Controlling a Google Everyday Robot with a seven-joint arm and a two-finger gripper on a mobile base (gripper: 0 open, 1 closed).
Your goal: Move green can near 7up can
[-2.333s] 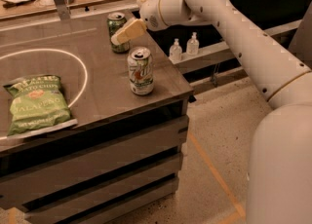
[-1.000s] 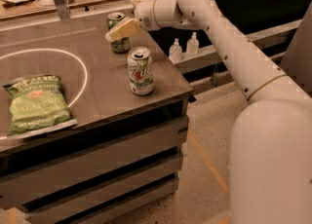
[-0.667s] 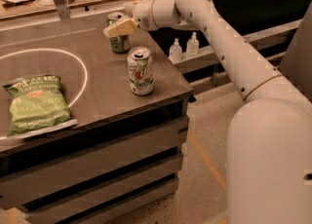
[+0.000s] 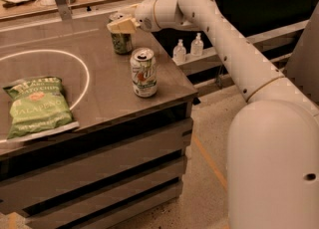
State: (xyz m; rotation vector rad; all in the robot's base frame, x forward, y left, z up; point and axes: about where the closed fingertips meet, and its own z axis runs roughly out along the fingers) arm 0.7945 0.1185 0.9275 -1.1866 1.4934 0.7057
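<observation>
Arm (image 4: 224, 39) is all smooth glossy white rounded tubes with thin seams, one small dark hole (image 4: 310, 176) on the fattest part, and a cream-coloured gripper (image 4: 121, 25) by the bench's (image 4: 109, 73) far right corner.

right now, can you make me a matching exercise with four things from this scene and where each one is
Column one:
1. green can
2. 7up can
3. chip bag
4. gripper

Column two:
a. lying flat at the left side of the table
b. right at the top of the green can
c. upright near the table's front right corner
d. upright farther back on the table, just under the gripper

Pairs: 1-d, 2-c, 3-a, 4-b
</observation>
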